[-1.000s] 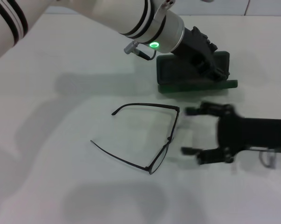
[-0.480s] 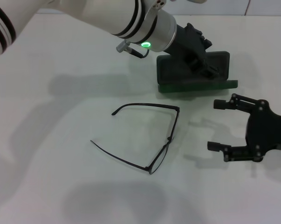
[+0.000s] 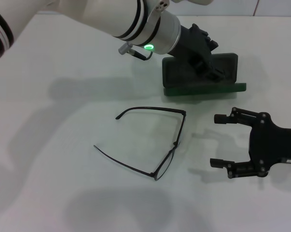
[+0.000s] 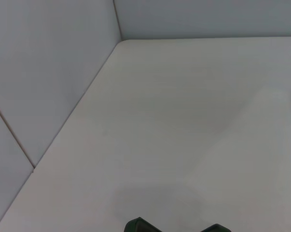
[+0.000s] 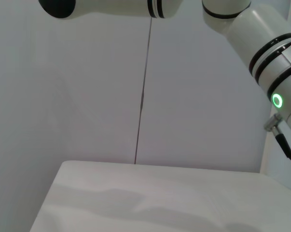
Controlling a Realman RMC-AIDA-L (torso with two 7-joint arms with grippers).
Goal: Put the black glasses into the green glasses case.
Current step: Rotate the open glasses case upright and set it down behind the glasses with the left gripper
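Note:
The black glasses lie unfolded on the white table, temple arms pointing left. The green glasses case stands open behind them, its lid upright. My left gripper reaches in from the upper left and hovers above the open case. Green bits of the case show at the edge of the left wrist view. My right gripper is open and empty, well above the table to the right of the glasses, fingertips pointing at them. The right wrist view shows only the table, the wall and my left arm.
The white table stretches wide to the left and front of the glasses. A wall borders the table's far side and corner. My left arm spans the air over the back of the table.
My right gripper pulled back to the right, away from the glasses, then eased slightly left again. My left arm shifted a little left above the case. Glasses and case have not moved.

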